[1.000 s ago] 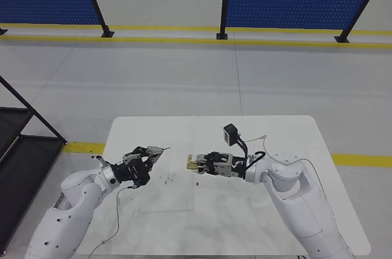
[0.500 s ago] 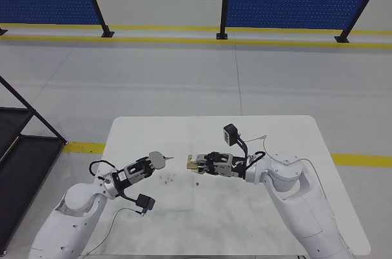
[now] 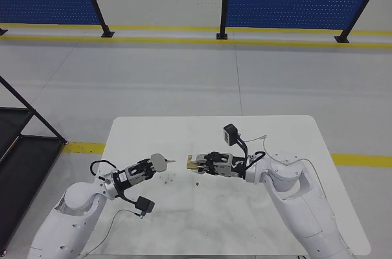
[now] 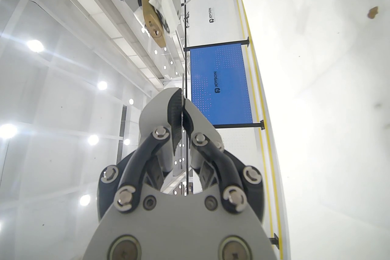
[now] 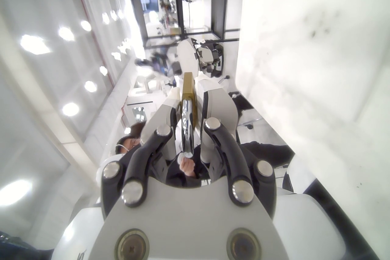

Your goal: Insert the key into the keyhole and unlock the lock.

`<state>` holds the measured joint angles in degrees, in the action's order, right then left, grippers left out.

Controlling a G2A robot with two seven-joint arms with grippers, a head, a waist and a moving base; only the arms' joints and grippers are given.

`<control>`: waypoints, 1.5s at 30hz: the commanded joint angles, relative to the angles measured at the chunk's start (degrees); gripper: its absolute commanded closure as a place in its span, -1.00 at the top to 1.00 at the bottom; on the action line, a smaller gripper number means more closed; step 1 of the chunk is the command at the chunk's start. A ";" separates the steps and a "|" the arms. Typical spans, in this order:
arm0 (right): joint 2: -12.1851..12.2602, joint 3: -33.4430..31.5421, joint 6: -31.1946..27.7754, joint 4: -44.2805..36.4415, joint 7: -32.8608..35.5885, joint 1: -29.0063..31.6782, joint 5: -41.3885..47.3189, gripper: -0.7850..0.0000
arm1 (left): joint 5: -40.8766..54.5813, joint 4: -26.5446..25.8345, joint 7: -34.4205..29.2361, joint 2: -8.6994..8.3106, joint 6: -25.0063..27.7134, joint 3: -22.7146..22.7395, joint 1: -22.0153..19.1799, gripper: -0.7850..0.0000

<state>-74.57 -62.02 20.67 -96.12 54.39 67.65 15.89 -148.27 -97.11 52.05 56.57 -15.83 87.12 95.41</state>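
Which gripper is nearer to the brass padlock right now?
Right. The right gripper is shut on the brass padlock itself. The left gripper, shut on a thin metal key, is apart from the padlock across a clear gap, with the key tip pointing toward it.

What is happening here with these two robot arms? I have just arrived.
The robot is getting ready to put a key into a lock. Its left gripper is shut on the key, and its right gripper is shut on the brass padlock. Both are held above the white table, facing each other. The key tip points toward the brass padlock, but there is a gap between them, so the key is not yet inserted.
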 commanded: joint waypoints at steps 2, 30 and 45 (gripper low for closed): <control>0.00 -0.02 -1.15 0.02 -1.73 0.46 0.68 -1.00 | -1.03 1.02 -1.42 0.15 -2.26 -0.77 -0.64 -1.00; 0.55 1.77 -14.49 2.90 -3.67 -0.46 -2.77 -1.00 | 1.63 3.59 0.59 0.93 -19.70 -4.07 -1.13 -1.00; 0.71 2.18 -14.69 1.87 -6.36 0.67 -4.81 -1.00 | 0.31 2.23 -5.15 1.26 -19.05 -4.41 -0.39 -1.00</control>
<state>-73.91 -59.87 5.94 -94.05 48.33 68.20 11.47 -147.49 -94.80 47.35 57.80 -34.86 82.77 94.90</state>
